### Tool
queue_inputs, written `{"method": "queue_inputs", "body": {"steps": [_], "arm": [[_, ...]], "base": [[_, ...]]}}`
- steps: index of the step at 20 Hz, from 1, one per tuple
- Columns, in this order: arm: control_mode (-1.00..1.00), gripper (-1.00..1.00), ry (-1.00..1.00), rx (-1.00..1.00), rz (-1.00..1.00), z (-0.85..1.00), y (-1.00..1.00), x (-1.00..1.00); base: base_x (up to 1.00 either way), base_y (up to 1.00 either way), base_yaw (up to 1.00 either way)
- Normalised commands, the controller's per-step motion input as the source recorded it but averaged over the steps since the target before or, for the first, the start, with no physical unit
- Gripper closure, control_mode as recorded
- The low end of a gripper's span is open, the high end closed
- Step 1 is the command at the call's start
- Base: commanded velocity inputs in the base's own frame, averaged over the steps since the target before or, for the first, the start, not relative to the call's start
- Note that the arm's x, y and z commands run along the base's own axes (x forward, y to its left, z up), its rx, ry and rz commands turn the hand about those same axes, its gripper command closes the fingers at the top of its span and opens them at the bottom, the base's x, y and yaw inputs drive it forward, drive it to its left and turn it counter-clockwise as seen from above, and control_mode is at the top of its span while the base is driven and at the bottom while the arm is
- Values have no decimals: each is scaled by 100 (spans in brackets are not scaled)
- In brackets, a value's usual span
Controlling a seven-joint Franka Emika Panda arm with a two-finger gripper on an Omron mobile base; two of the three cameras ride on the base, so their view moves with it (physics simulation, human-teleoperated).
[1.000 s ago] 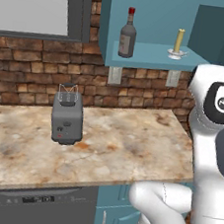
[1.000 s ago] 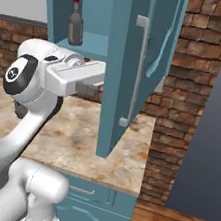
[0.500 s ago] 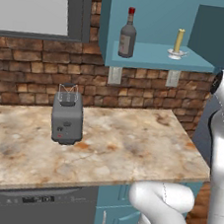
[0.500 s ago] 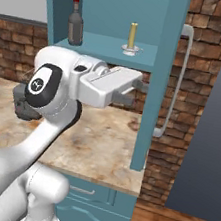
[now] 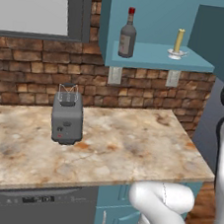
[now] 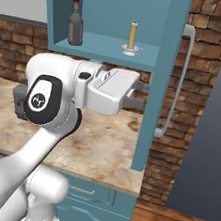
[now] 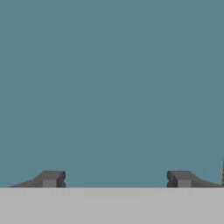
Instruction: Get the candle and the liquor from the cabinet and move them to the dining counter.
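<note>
Two fingertips (image 7: 51, 178) of gripper (image 7: 116, 179) spread wide apart, nothing between, facing the teal door (image 6: 150, 114) of cabinet (image 6: 110, 11). On the shelf above: liquor (image 6: 76, 22) far left, candle (image 6: 132, 37) to its right, well apart, both upright. Toaster (image 5: 67, 118) on counter (image 5: 129, 151) below.

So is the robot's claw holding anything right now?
No. The claw is open and holds nothing; just the teal cabinet door is in front of it.

You can't read the liquor (image 5: 127, 34) label; it's too small. The open cabinet (image 6: 159, 85) door faces the gripper (image 6: 144, 95) fingertips, and its top runs off frame.
</note>
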Motion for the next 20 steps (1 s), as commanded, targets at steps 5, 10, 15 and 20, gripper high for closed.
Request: {"method": "queue_inputs", "body": {"steps": [5, 10, 15, 20], "arm": [[-100, -100, 0, 0, 3, -7, 18, 0], [-100, -100, 0, 0, 2, 0, 64, 0], [-100, -100, 0, 0, 11, 0, 54, 0], [-100, -100, 0, 0, 22, 0, 25, 0]], "base": [[0, 0, 0], [0, 0, 0], [0, 0, 0], [0, 0, 0]]}}
